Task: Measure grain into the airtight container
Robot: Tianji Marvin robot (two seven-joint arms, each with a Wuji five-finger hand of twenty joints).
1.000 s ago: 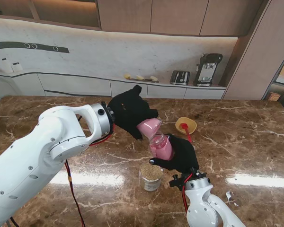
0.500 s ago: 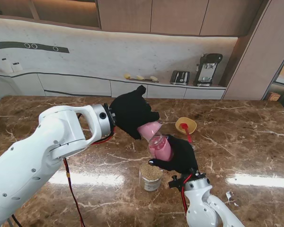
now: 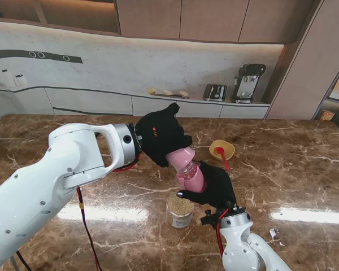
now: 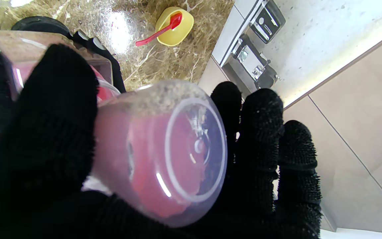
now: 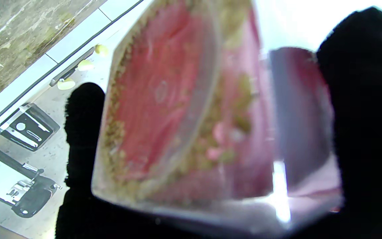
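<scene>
Between the black-gloved fingers [image 4: 260, 132] of the left hand [image 3: 158, 135], a clear measuring cup [image 3: 179, 155] is tipping mouth-down onto the airtight container [image 3: 192, 178], which the right hand [image 3: 217, 186] is clamping, raised over mid-surface. Nearer me, a grain jar [image 3: 181, 211] is standing on the marble surface [image 3: 294, 175]; a yellow bowl [image 3: 222, 149] with red spoon [image 3: 221, 156] is sitting farther back.

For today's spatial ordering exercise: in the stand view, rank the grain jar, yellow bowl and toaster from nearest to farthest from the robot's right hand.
1. Grain jar, on the table just left of the right hand.
2. Yellow bowl, on the table, farther from me.
3. Toaster, on the back counter.
</scene>
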